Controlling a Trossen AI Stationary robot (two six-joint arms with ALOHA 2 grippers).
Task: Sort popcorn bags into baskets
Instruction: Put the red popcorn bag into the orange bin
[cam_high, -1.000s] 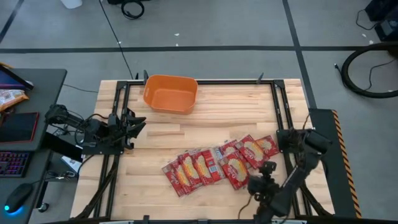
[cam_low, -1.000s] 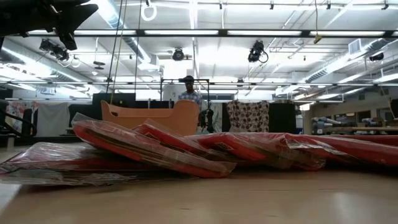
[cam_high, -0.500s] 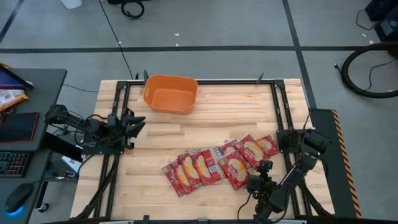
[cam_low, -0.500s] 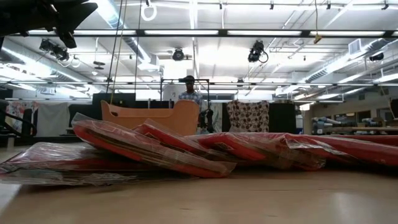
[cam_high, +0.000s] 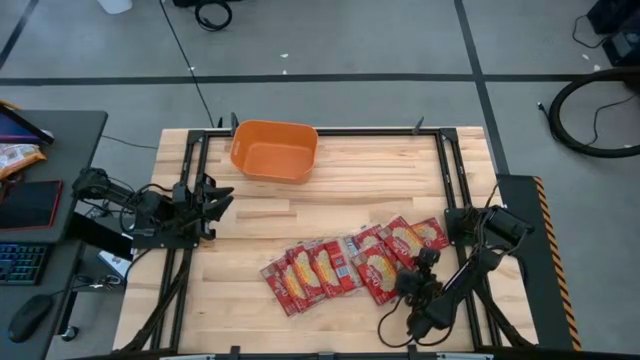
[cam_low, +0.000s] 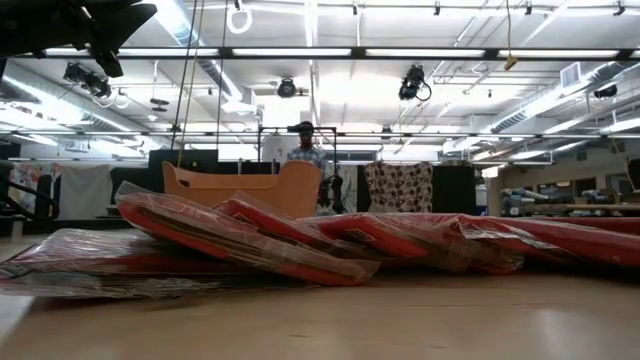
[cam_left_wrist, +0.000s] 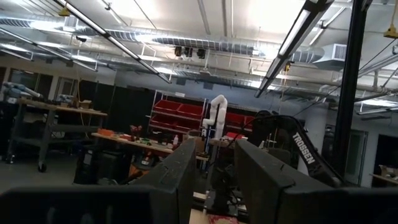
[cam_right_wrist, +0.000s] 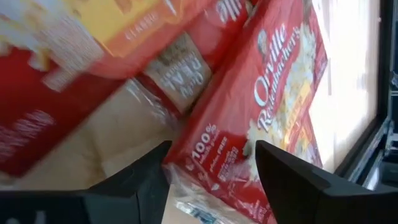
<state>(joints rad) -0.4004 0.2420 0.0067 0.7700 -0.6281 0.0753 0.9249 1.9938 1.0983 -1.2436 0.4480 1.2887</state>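
Several red popcorn bags (cam_high: 350, 262) lie in an overlapping row on the table's near half, each leaning on its neighbour; the low view shows them as a slanting stack (cam_low: 300, 240). The orange basket (cam_high: 275, 150) stands at the far edge, left of centre, and rises behind the bags (cam_low: 245, 185). My right gripper (cam_high: 412, 280) is open at the row's right near end. In the right wrist view its fingers (cam_right_wrist: 211, 180) stand either side of a red bag's corner (cam_right_wrist: 249, 143), just above it. My left gripper (cam_high: 220, 195) waits open at the table's left edge (cam_left_wrist: 214, 180).
Black frame rails (cam_high: 455, 190) run along the table's left, right and far sides. A desk with a keyboard and an orange-and-white snack packet (cam_high: 15, 155) stands left of the table. Bare wood lies between basket and bags. A person (cam_low: 305, 150) stands far behind the table.
My right gripper has come down toward the table and slightly toward the far edge, closing in on the right near end of the bag row. The bags and the basket have stayed where they were.
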